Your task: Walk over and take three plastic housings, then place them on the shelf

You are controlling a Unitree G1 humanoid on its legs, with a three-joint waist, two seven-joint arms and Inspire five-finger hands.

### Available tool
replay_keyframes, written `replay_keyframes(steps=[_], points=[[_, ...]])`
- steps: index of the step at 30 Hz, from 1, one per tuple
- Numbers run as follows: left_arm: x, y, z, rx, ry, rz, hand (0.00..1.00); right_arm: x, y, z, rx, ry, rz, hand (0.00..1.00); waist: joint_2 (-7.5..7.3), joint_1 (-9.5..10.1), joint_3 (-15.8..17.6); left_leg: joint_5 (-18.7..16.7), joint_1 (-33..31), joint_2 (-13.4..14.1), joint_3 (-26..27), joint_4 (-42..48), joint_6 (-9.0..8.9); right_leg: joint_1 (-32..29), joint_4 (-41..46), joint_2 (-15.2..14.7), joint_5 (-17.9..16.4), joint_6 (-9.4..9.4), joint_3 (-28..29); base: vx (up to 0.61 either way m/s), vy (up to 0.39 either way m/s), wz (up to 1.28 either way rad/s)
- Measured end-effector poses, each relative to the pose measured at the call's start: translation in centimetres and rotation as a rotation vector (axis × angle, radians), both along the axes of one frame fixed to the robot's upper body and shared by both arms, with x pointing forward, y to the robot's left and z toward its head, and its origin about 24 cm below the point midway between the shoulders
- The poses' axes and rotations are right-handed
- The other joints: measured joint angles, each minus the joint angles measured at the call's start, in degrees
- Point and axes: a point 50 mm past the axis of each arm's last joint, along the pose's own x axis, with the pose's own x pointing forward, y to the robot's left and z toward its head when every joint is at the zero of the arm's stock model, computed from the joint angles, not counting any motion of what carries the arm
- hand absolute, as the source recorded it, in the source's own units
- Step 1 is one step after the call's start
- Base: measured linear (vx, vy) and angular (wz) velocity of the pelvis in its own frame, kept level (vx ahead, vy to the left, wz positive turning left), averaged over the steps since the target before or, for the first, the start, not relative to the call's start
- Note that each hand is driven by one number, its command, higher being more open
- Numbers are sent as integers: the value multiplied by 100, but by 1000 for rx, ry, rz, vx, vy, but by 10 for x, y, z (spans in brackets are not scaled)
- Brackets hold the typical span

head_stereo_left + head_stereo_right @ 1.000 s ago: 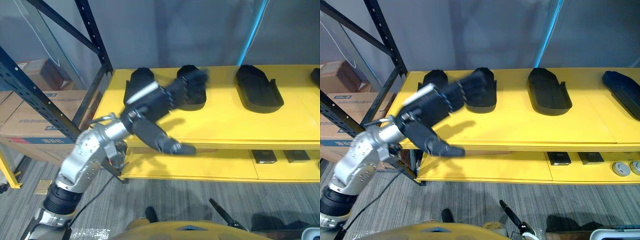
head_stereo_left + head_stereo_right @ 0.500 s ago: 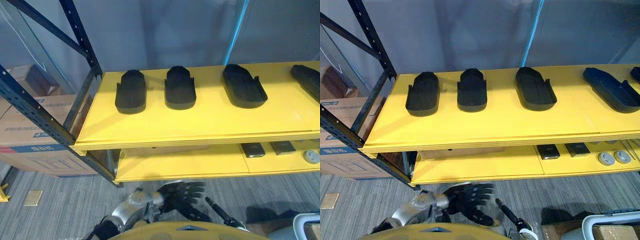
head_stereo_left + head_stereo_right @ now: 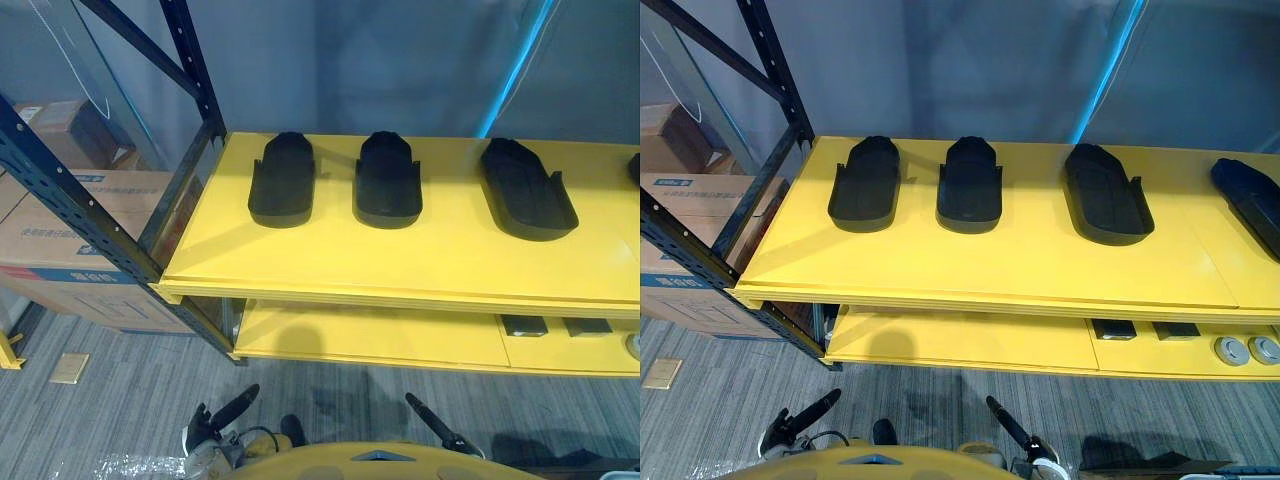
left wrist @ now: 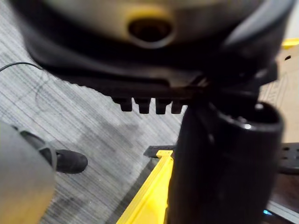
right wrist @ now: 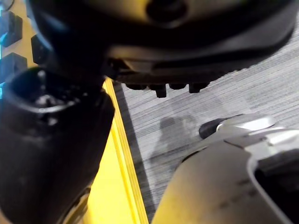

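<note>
Far left, brown cardboard boxes (image 3: 60,250) stand on the grey carpet floor (image 3: 130,380) behind the dark blue steel rack post (image 3: 70,205). Low at the near edge, the left hand (image 3: 232,408) hangs over the floor. Its fingers are straight and hold nothing.

The first black plastic housing (image 3: 283,180) lies on the upper board of the yellow shelf (image 3: 400,260). The second black housing (image 3: 387,181) lies just beside it, and the third black housing (image 3: 526,190) lies further right, apart from the second one.

The right hand (image 3: 430,418) also hangs low over the floor, with straight, empty fingers. A fourth dark housing (image 3: 1252,205) lies at the far right. On the lower board are two small black boxes (image 3: 1114,329) and round silver parts (image 3: 1232,350).
</note>
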Motion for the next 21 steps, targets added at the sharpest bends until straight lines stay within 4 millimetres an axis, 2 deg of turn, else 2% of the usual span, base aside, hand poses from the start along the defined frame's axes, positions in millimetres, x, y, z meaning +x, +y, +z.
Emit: replay_keyframes(steps=[7, 15, 21], points=[[0, 1, 0, -11, -6, 8, 100, 0, 1, 0, 4, -2, -12, 100, -30, 3, 27, 0, 2, 12, 16, 1, -1, -5, 12, 6, 1, 0, 19, 0, 0, 0], [-1, 2, -4, -149, 10, 36, 100, -3, -2, 4, -19, -46, -265, 100, -46, 1, 128, -35, -11, 106, 248, 6, -32, -214, 89, 29, -8, -7, 316, 8, 1, -17], [-2, 7, -3, -146, 35, 28, 100, 6, -22, 14, -139, -120, -437, 100, -60, 13, 142, -73, -1, 79, 357, 6, -5, -250, 83, 5, -2, 5, 441, 37, 8, -9]])
